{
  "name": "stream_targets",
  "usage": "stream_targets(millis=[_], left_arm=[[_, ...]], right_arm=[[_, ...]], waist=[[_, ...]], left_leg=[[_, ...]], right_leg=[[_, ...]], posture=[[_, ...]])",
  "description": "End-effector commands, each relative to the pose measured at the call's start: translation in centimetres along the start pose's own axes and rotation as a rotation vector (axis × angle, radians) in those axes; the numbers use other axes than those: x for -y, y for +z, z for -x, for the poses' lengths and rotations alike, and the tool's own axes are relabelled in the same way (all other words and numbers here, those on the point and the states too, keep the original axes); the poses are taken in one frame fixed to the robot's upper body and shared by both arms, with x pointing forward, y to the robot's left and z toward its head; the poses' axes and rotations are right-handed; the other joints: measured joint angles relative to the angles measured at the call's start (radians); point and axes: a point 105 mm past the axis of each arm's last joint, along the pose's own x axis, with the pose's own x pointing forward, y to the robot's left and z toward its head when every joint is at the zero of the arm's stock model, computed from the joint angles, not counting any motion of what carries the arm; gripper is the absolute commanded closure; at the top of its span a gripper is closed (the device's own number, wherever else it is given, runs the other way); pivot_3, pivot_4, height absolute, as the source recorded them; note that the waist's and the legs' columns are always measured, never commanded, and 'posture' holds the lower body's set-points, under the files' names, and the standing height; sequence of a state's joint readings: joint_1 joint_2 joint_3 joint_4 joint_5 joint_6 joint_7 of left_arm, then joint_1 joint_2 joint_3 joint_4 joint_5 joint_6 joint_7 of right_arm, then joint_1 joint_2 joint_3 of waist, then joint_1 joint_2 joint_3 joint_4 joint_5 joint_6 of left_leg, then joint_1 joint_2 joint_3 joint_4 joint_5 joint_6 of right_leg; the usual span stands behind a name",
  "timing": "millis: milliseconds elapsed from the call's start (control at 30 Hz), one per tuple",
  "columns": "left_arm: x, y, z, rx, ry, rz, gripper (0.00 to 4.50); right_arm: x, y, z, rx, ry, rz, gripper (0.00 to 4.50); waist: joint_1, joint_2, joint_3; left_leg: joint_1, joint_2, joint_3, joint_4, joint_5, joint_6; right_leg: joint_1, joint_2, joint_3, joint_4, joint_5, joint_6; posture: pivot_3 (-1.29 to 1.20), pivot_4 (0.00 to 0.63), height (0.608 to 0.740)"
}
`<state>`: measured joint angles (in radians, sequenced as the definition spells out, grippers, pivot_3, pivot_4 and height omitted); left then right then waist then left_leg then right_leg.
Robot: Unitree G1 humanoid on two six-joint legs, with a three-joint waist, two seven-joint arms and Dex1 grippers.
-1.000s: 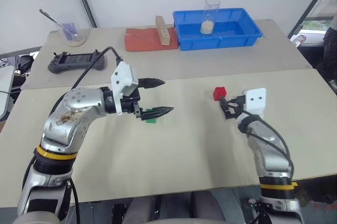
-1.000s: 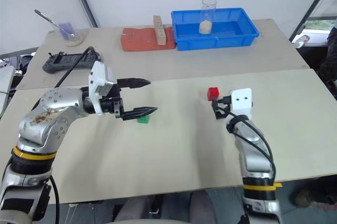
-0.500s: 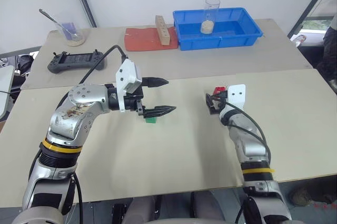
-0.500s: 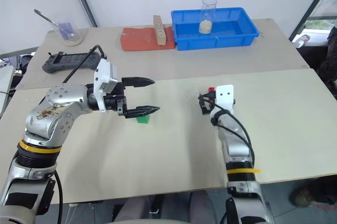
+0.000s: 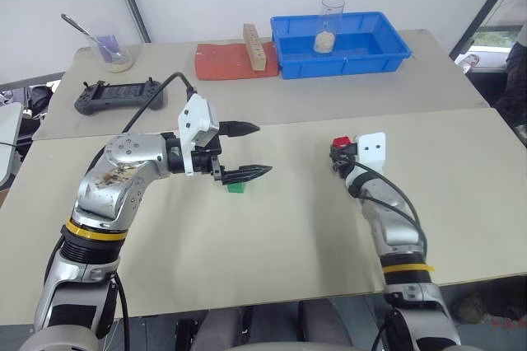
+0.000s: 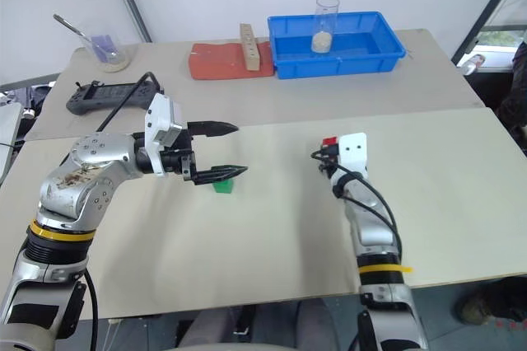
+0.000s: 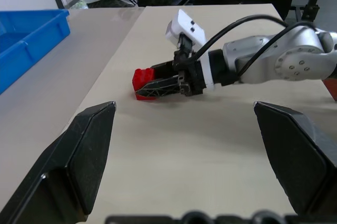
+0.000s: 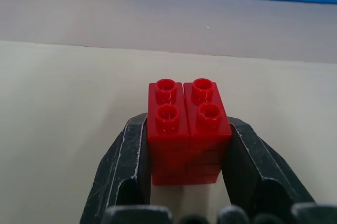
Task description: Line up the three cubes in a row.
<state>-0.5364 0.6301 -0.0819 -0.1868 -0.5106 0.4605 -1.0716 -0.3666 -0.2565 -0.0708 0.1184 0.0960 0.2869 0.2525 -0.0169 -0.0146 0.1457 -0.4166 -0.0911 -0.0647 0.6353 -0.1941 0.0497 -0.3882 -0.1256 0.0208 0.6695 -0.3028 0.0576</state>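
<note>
Your right gripper (image 8: 181, 174) has its jaws pinching the red cube (image 8: 187, 129) from both sides, low on the table (image 5: 288, 227), so it can be carried toward the green cube (image 5: 236, 187). Your left gripper (image 5: 251, 152) hangs just above the green cube with jaws spread wide, holding nothing.

Glossy plastic red cube (image 8: 188, 129); matt table (image 8: 63, 103).

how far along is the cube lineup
Nothing is lined up yet. In hand: the right gripper has its jaws shut on the red cube, on the table. Left: the green cube sits apart under the open left gripper; no row formed.
</note>
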Motion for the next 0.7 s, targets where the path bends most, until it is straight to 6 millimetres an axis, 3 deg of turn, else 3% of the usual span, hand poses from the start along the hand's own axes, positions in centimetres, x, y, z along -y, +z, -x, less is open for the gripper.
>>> stream_targets(millis=[33,100,200,300,467,700], left_arm=[[1.4,0.5,0.4,0.008,-0.075,-0.064,0.0],[2.1,0.0,0.6,0.004,-0.111,-0.068,0.0],[3.1,-1.1,0.9,-0.012,-0.159,-0.076,0.0],[4.4,-2.1,1.1,-0.022,-0.207,-0.098,0.0],[6.3,-3.1,1.7,-0.048,-0.271,-0.11,0.0],[7.6,-3.5,2.4,-0.076,-0.3,-0.105,0.0]], right_arm=[[-1.2,3.2,2.5,0.071,0.298,0.007,3.05],[-2.5,3.5,5.1,0.054,0.553,0.044,3.05],[-4.3,2.3,8.4,-0.02,0.85,0.108,3.05],[-6.0,0.7,10.3,-0.055,1.074,0.188,3.05],[-6.9,-0.7,10.2,-0.034,1.247,0.286,3.05],[-5.0,-1.9,9.1,-0.074,1.343,0.395,3.05]], waist=[[0.002,0.0,0.0],[0.003,0.0,0.0],[0.003,0.0,0.0],[-0.002,-0.001,0.001],[0.002,-0.001,0.001],[0.014,-0.001,0.001]], left_leg=[[0.0,0.0,0.0,0.0,0.0,0.0],[0.0,0.0,0.0,0.0,0.0,0.001],[0.0,0.001,0.0,0.001,0.0,0.001],[0.0,0.002,0.0,0.001,-0.001,0.001],[0.0,0.002,0.001,0.001,-0.001,0.001],[0.0,0.002,0.0,0.004,-0.002,0.002]], right_leg=[[0.0,0.0,0.0,0.0,0.0,0.0],[0.001,0.0,0.0,-0.002,0.0,0.0],[0.002,0.001,-0.001,-0.004,0.0,0.0],[0.003,0.002,-0.001,-0.005,0.0,0.0],[0.003,0.001,0.0,-0.005,0.0,0.0],[0.001,0.0,-0.001,-0.006,0.0,0.0]], posture=[[0.0,0.15,0.74],[0.0,0.15,0.74],[0.0,0.15,0.74],[0.0,0.15,0.74],[0.0,0.15,0.74],[0.0,0.15,0.74]])
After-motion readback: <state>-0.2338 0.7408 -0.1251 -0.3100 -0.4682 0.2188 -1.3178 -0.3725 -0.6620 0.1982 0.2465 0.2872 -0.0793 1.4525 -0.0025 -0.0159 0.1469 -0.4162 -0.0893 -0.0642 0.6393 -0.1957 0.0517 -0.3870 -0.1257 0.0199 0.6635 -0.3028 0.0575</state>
